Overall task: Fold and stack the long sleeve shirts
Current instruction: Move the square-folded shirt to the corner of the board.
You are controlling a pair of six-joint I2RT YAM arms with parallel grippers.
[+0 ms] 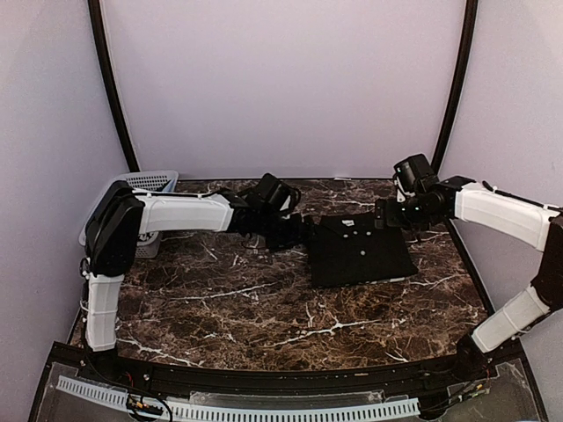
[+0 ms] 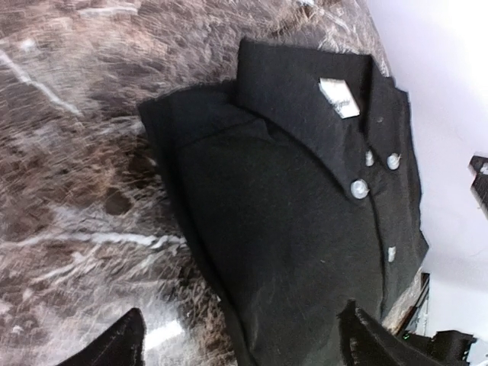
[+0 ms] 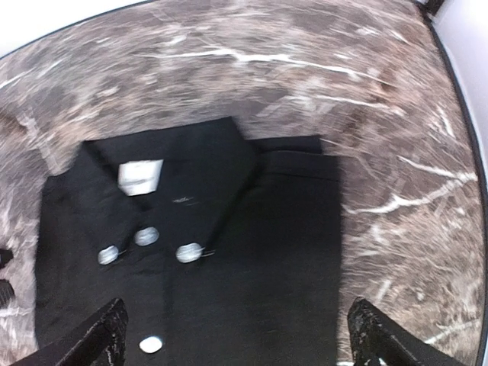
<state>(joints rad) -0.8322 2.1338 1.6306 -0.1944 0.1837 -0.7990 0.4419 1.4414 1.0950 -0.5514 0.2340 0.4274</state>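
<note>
The black shirt [image 1: 359, 253] lies folded into a neat rectangle on the marble table, right of centre, collar and small white buttons up. It fills about half of the left wrist view [image 2: 297, 221] and of the right wrist view [image 3: 229, 252]. My left gripper [image 1: 303, 233] hovers at the shirt's left edge, jaws wide open and empty, one fingertip [image 2: 114, 343] over the table, the other over cloth. My right gripper [image 1: 387, 215] hovers at the shirt's far right corner, jaws wide open and empty, fingertips [image 3: 103, 335] straddling the fabric. The checked shirt is out of view.
A white lattice basket [image 1: 145, 189] stands at the back left behind the left arm. The brown marble table [image 1: 246, 308] stretches toward the near edge. Purple walls and two black poles close in the back and sides.
</note>
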